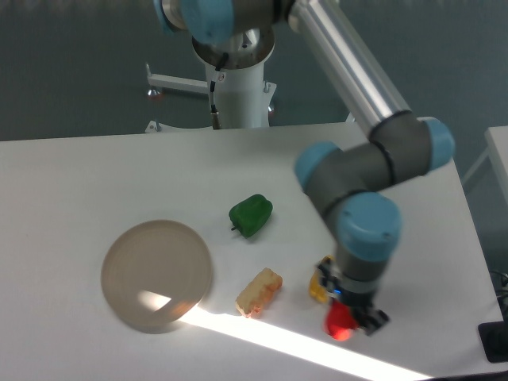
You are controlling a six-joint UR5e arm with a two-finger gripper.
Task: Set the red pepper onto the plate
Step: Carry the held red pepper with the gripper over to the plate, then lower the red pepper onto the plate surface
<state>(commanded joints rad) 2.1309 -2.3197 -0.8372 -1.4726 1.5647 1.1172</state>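
Observation:
The red pepper (340, 321) is a small glossy red lump at the lower right of the table, right under my gripper (349, 316). The gripper's dark fingers stand around it, but the wrist hides how tightly they close and whether the pepper is off the table. The plate (156, 274) is a round tan-grey disc lying flat at the lower left, far from the gripper, with nothing on it.
A green pepper (251, 214) lies in the middle of the table. A yellow pepper (318, 287) sits just left of the gripper. A pale yellow-orange block (259, 291) lies between plate and gripper. The arm's base column (238, 87) stands at the table's back edge.

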